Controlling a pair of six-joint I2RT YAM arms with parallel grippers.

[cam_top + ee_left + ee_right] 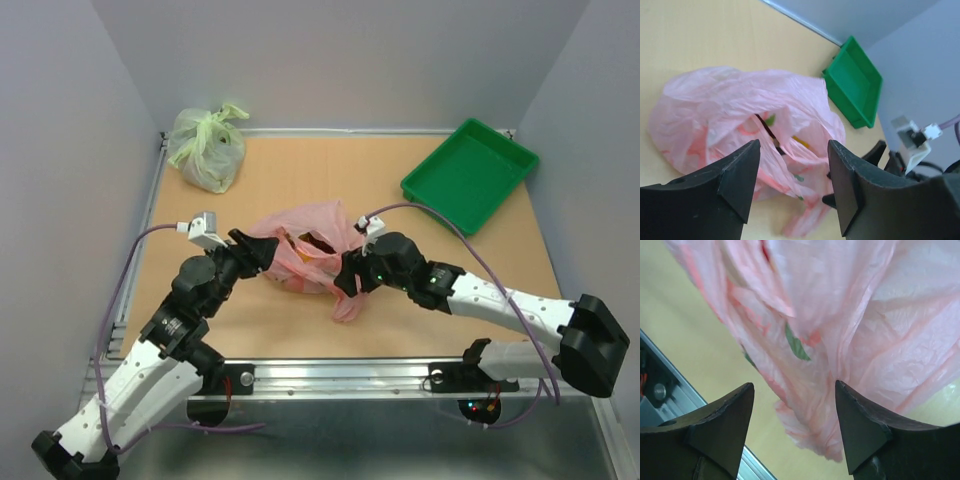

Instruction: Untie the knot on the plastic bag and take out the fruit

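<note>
The plastic bag (305, 252) lay mid-desk (300, 175) between the arms. The left gripper (792, 172) gaped open just short of its left side, holding nothing. The right gripper (794, 415) was also open, with loose pink plastic hanging unpinched between its jaws.

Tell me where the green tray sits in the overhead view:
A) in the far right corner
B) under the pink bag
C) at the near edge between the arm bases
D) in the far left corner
A: the green tray lies in the far right corner, apart from the pink bag at centre, while the pale green bag holds the far left corner.
</note>
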